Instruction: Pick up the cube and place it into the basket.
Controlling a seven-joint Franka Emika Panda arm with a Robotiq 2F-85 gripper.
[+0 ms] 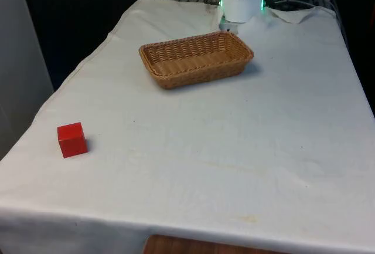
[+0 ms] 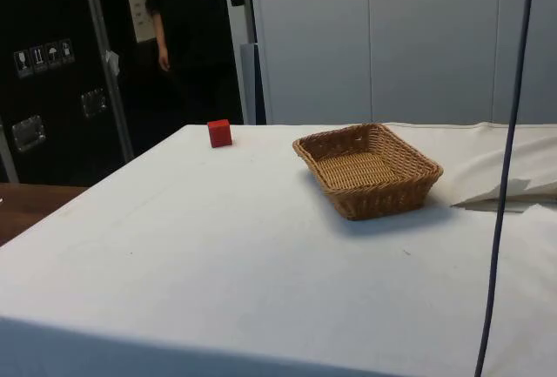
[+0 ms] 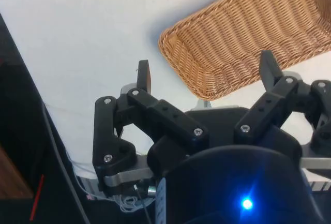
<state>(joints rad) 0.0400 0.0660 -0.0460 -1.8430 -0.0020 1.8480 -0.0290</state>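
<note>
A small red cube [image 1: 72, 139] rests on the white cloth near the front view's left edge, well away from the basket; from the side it is the red cube [image 2: 219, 133] at the table's far edge. The empty wicker basket [image 1: 176, 78] lies across the table's far half, seen also as the basket [image 2: 409, 190] from the side. In the wrist view my gripper [image 3: 206, 73] hangs open high above the cloth, its fingers [image 3: 144, 76] spread wide with nothing between them, and the basket's rim [image 3: 178, 30] lies below them.
A crumpled fold of white cloth [image 2: 509, 181] lies beyond the basket in the side view. A dark cable [image 2: 505, 168] hangs down there. A person [image 2: 178, 37] stands behind the table's far side. The table's edge [image 1: 35, 119] drops off close to the cube.
</note>
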